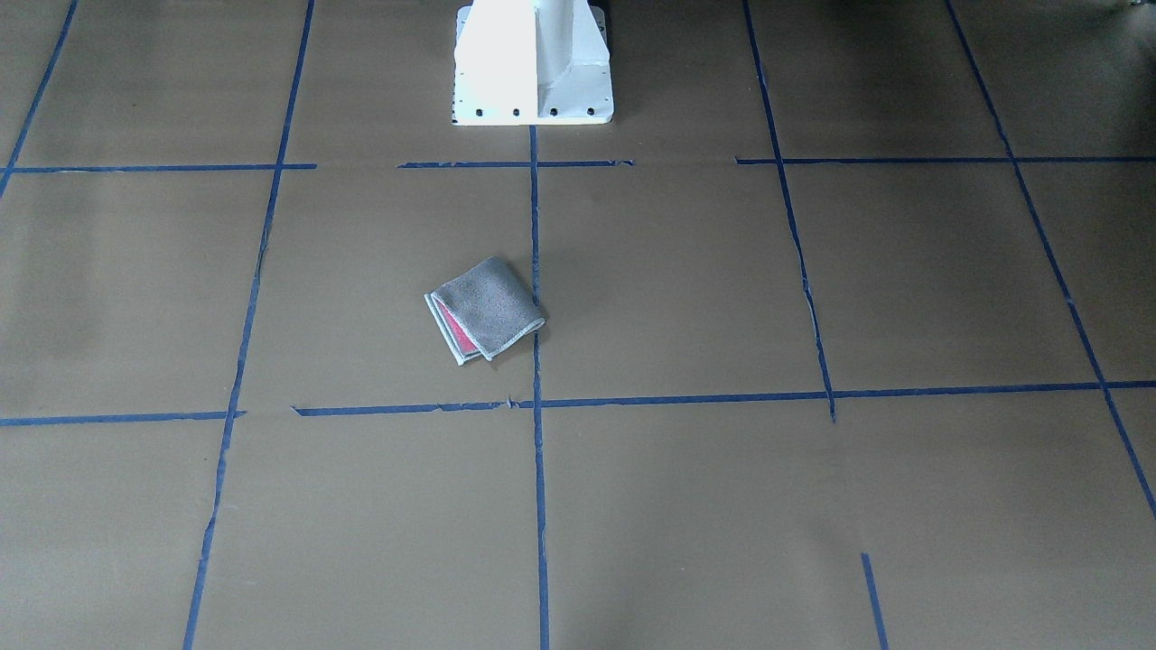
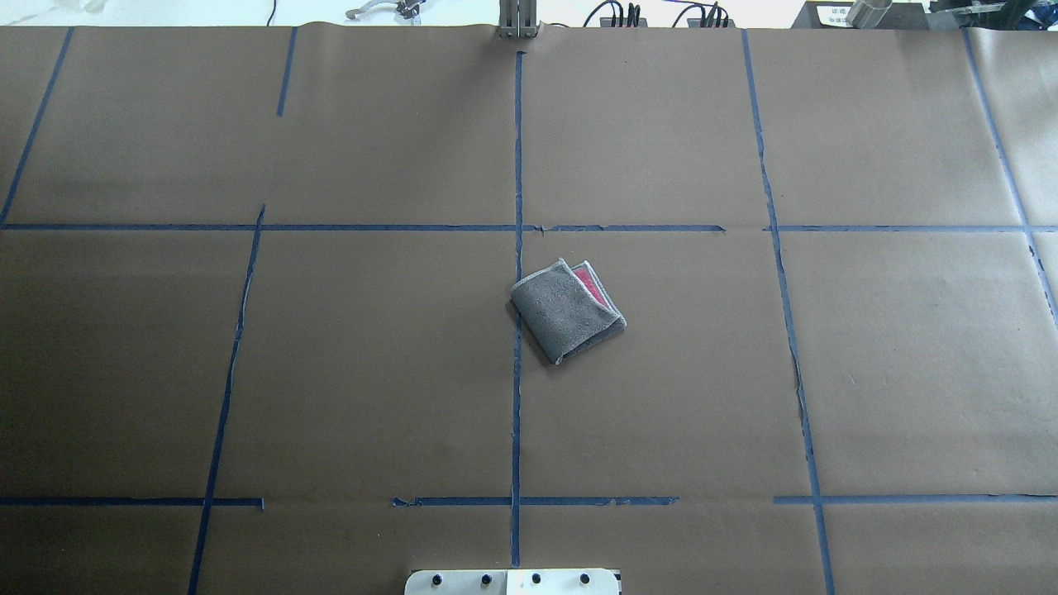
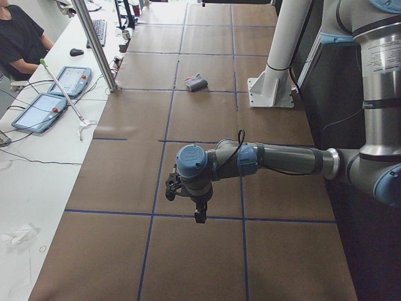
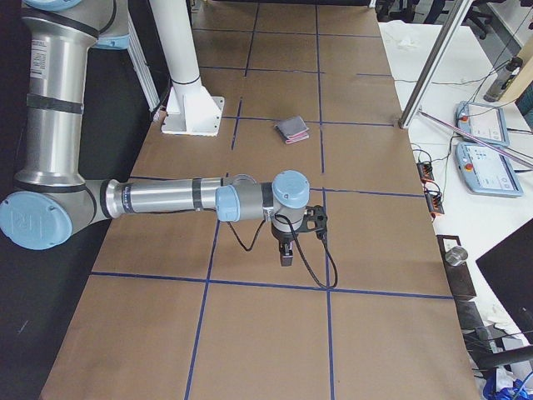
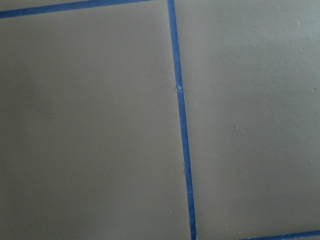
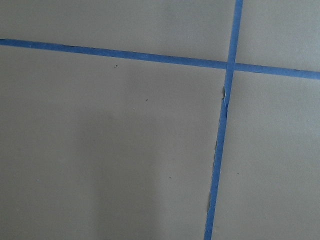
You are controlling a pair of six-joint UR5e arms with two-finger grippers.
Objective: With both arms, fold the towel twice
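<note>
The towel (image 2: 566,312) lies folded into a small square near the table's middle, grey face up, with a strip of pink and pale edging showing along one side. It also shows in the front view (image 1: 486,309) and, small and far off, in both side views (image 3: 196,82) (image 4: 292,128). No gripper touches it. My left gripper (image 3: 199,216) hangs over the table's left end, far from the towel. My right gripper (image 4: 286,254) hangs over the right end, also far from it. I cannot tell whether either is open or shut. Both wrist views show only brown paper and blue tape.
Brown paper with a blue tape grid (image 2: 517,248) covers the table. The white pedestal base (image 1: 533,63) stands at the robot's edge. A metal pole (image 3: 97,44), tablets (image 3: 41,111) and a seated person (image 3: 19,37) are on the operators' side.
</note>
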